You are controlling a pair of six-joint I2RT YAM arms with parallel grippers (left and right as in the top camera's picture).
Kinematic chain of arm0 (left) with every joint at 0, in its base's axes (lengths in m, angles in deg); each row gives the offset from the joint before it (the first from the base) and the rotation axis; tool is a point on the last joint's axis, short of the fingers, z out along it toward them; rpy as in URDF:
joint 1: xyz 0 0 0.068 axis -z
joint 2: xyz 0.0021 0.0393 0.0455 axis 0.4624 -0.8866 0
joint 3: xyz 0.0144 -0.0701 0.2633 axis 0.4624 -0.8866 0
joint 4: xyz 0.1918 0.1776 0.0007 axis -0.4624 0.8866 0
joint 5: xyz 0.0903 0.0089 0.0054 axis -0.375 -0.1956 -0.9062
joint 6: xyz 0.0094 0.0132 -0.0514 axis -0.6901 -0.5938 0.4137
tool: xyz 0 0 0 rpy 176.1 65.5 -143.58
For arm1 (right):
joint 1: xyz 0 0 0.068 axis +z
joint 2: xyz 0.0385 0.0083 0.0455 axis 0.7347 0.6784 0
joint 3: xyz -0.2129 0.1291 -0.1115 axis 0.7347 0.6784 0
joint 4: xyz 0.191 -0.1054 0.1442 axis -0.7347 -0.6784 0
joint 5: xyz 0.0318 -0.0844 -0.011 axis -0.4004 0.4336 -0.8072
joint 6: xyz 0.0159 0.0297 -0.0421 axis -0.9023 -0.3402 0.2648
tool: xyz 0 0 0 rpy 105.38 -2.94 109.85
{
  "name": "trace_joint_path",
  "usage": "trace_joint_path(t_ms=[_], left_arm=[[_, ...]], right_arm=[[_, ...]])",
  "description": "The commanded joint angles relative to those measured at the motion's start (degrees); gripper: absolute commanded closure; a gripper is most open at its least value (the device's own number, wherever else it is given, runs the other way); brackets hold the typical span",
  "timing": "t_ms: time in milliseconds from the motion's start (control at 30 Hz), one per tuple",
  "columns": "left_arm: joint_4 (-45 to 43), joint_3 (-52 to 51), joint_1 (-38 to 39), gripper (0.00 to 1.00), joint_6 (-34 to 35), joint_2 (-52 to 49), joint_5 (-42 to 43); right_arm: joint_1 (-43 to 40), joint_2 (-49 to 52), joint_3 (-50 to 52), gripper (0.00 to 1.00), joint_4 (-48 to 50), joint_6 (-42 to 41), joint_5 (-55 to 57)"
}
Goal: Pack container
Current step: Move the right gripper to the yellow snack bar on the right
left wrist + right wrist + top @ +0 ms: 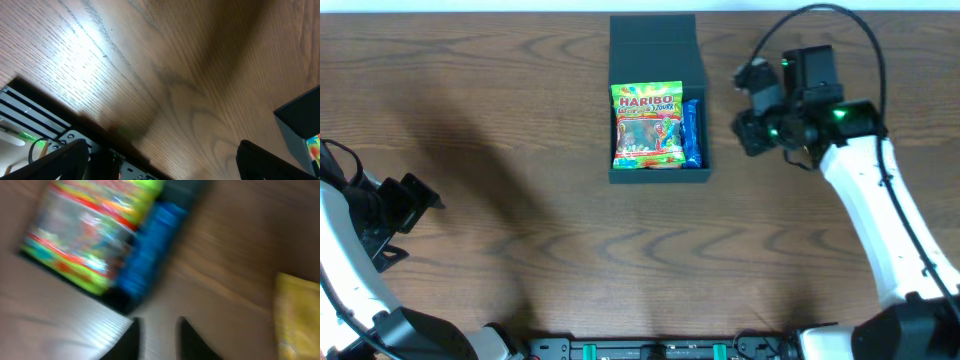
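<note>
Teal-black cardboard container (657, 50) lies at the middle of the surface's (520, 150) far edge. Its long axis runs far-to-near, with the open flap lid toward the far edge. Right tool (748, 105), narrowly parted, is just beside its right wall. Left tool (408, 218), spread wide, is near the left edge.

2 arms: white links (880, 210), black wrist housings (805, 75), green LEDs (840, 115), black cable loop (820, 9).
</note>
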Motion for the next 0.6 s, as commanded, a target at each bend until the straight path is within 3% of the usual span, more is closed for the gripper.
trace_joint_path(t_ms=[0, 67, 133, 400, 567], left_arm=[[0.2, 0.6, -0.2, 0.05, 0.0, 0.2, -0.2], [0.2, 0.6, -0.2, 0.05, 0.0, 0.2, -0.2], [0.2, 0.6, -0.2, 0.05, 0.0, 0.2, -0.2], [0.1, 0.6, -0.2, 0.05, 0.0, 0.2, -0.2], [0.1, 0.6, -0.2, 0.05, 0.0, 0.2, -0.2]], right_arm=[[-2.2, 1.1, 2.2, 0.18, -0.5, 5.7, 18.2], [-3.9, 1.4, 3.8, 0.05, -0.4, 8.1, 22.6], [-6.1, 2.8, 5.1, 0.01, 0.9, 11.6, 23.0], [-14.8, 12.8, 5.1, 0.02, 4.6, 13.9, 22.4], [-18.8, 18.3, 5.1, 0.04, 5.0, 20.9, 14.5]])
